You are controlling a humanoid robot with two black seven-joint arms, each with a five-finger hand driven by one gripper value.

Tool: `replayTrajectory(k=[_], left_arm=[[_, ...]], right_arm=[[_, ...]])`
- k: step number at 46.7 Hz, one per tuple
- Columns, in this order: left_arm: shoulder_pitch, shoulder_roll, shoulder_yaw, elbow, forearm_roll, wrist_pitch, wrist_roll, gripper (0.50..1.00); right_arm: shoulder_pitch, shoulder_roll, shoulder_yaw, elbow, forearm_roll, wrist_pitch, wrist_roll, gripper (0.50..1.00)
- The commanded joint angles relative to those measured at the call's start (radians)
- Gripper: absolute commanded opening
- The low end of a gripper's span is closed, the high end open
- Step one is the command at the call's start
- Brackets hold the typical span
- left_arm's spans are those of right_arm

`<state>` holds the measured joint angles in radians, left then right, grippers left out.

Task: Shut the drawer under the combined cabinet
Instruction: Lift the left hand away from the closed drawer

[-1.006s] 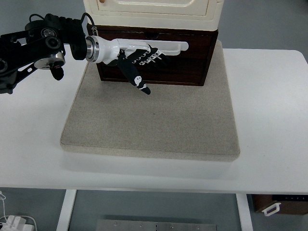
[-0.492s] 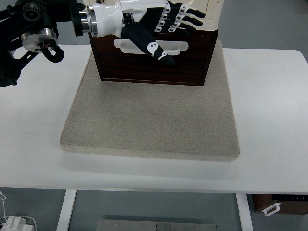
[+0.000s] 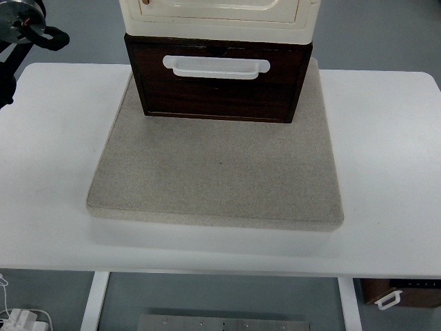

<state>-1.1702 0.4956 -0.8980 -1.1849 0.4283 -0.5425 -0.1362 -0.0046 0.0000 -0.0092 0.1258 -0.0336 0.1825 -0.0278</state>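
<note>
No robot hand is visible in the top view, so it is not possible to tell if any fingers are spread, curled or grasping something. Only a black part of the left arm shows in the upper left corner, with a round metal joint on it, above the table edge and well apart from the cabinet.

The drawer is the dark brown lower part of the combined cabinet, at the top middle of the picture. Its front face looks toward the camera and carries a long white handle, placed horizontally near the upper edge of the front. The drawer front seems flush with the dark frame around it, though from this steep angle I cannot tell for sure that it is fully closed. On top of the drawer unit sits the cream-coloured upper cabinet, cut off by the top edge of the picture.

The cabinet stands on the far part of a grey-beige mat. The mat lies flat on a white table. Nothing touches the drawer or its handle.
</note>
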Motion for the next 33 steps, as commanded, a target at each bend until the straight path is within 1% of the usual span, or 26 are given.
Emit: replayTrajectory(k=[1,11,15,24,33], left_arm=[[0.015,0.0,-0.058,0.004,-0.02,0.013,-0.003,1.0],[0.017,0.001,-0.166,0.053,-0.065,0.07,-0.003,1.0],[0.017,0.001,-0.213,0.073,-0.066,0.104,-0.003,1.0],[0.017,0.001,-0.283,0.11,-0.083,0.24,-0.005,1.0],[0.017,0.009,-0.297,0.18,-0.149,0.338,-0.005,1.0]], right_arm=[[0.0,0.0,-0.002,0.0,0.0,0.0,0.0,0.952],[0.0,0.0,0.0,0.0,0.001,0.0,0.0,0.952],[0.0,0.0,0.0,0.0,0.0,0.0,0.0,0.952],[0.0,0.0,0.0,0.0,0.0,0.0,0.0,0.952],[0.0,0.0,0.0,0.0,0.0,0.0,0.0,0.952]])
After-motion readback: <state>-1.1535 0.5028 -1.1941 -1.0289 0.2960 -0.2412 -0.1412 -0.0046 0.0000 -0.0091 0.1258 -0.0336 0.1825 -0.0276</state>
